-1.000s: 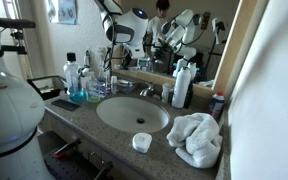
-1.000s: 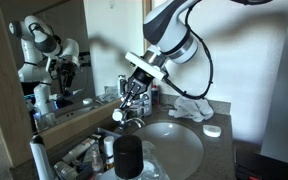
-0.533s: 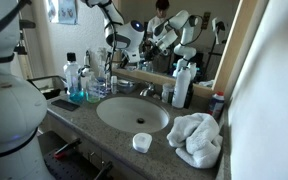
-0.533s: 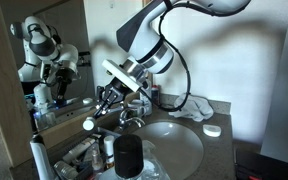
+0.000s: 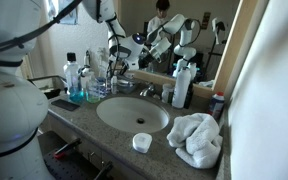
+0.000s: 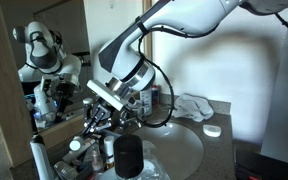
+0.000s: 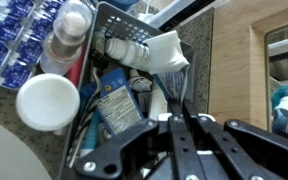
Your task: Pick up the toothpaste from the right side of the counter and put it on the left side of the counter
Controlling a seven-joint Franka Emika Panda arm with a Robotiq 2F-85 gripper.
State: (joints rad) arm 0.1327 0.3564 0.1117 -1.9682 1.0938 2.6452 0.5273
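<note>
1. The gripper [image 6: 96,124] pinches the toothpaste [image 6: 80,141] by its tail. The tube's long axis slants down, white cap foremost, above the grey plastic basket [image 7: 102,14] at the left end of the counter [image 5: 84,126].
2. Since half a second ago, the arm has carried it further left and lower, clear of the faucet [image 5: 145,90].

The arm [image 6: 184,20] has glossy white rounded shells. A thin black cable [image 6: 171,100] loops at 3 o'clock of the wrist. The gripper [image 6: 92,127] is black metal linkage.

Sink [image 5: 132,112] in counter [image 5: 76,116], towel [image 5: 196,139] right, bottles [image 5: 76,78] left, small case [image 5: 141,142] before
</note>
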